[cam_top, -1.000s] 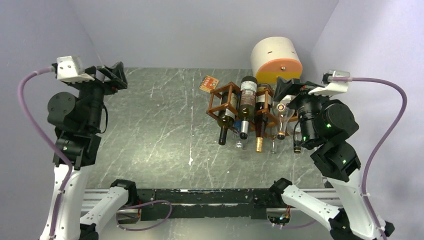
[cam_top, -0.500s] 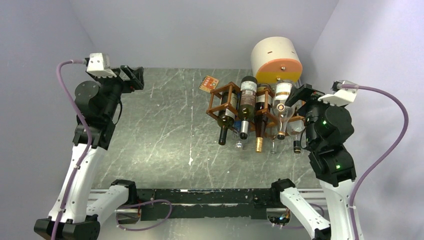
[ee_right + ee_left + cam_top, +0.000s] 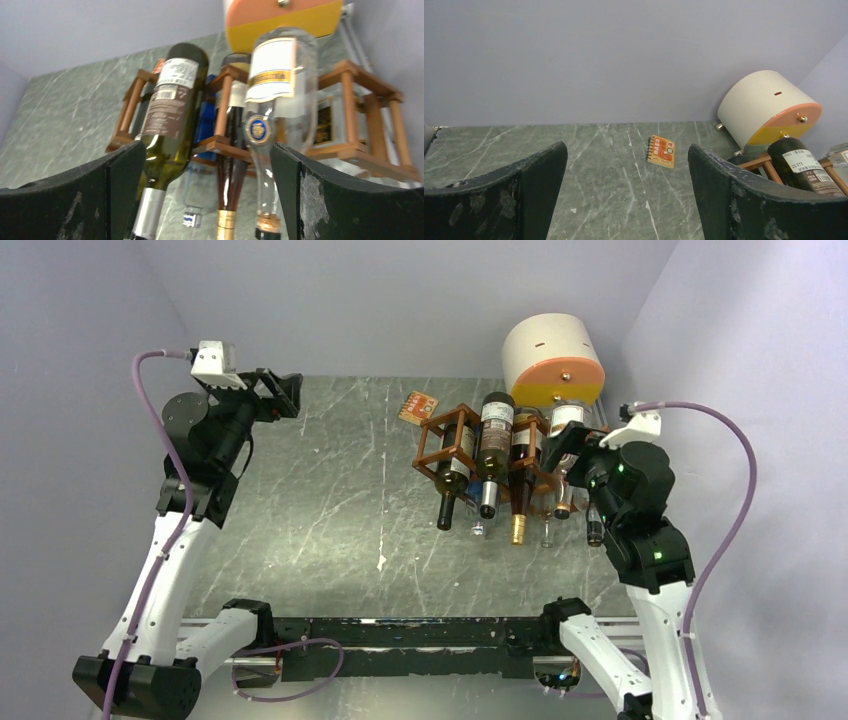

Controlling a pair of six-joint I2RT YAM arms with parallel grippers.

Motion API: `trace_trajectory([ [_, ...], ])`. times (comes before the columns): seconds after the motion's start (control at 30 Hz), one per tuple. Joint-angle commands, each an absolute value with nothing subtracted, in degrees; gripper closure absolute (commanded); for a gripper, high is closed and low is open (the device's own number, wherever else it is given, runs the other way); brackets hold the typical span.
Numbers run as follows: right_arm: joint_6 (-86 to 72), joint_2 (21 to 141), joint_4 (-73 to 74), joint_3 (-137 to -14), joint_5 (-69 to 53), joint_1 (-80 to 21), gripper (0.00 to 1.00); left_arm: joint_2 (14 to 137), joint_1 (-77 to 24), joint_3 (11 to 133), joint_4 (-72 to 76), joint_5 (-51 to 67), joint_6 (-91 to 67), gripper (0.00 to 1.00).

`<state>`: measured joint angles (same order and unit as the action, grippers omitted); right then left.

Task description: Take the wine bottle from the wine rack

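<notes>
Right arm [image 3: 625, 480] has swung in toward the wine rack [image 3: 224, 105]; right jaws spread, empty; left jaws likewise. Approach step. Clear wine bottle [image 3: 280, 90] lies racked, far right of worktop [image 3: 330, 500]; next move calls for reaching past it to the dark bottles.

The left hand [image 3: 626, 150] is spread wide above the bench [image 3: 584, 170]; a small orange notebook [image 3: 660, 151] lies ahead of its gap.

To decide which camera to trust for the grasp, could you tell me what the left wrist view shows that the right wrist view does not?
Left wrist only: the whole of the small orange notebook lying on the table. Right wrist only: the gold-capped bottle neck and the clear bottle's cream label. Both: the wine rack, the dark bottle and the cream-and-orange cylinder.
</notes>
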<state>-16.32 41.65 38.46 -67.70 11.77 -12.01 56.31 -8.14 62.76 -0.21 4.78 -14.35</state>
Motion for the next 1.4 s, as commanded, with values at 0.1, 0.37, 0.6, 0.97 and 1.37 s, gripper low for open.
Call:
trace_trajectory([
  [0.1, -21.7, 45.2, 37.7, -67.3, -5.5, -11.4, 0.0, 56.4, -8.7, 61.7, 4.5, 10.7, -15.2, 0.06],
  [0.37, -22.5, 52.3, 39.5, -67.2, -19.5, -11.3, 0.0, 57.0, -9.5, 60.9, 6.0, 11.9, -16.5, 0.06],
  [0.6, -23.2, 55.6, 45.6, -66.7, -22.0, -12.0, 0.04, 57.7, -10.3, 60.8, 6.1, 12.2, -17.0, 0.06],
  [0.97, -29.2, 55.1, 44.9, -59.0, -20.0, -16.0, 0.12, 59.6, -10.6, 60.8, 6.4, 14.3, -17.6, 0.06],
  [1.37, -39.4, 53.4, 31.6, -50.8, -17.0, -17.7, 0.28, 60.8, -11.8, 61.0, 6.1, 14.7, -17.0, 0.06],
])
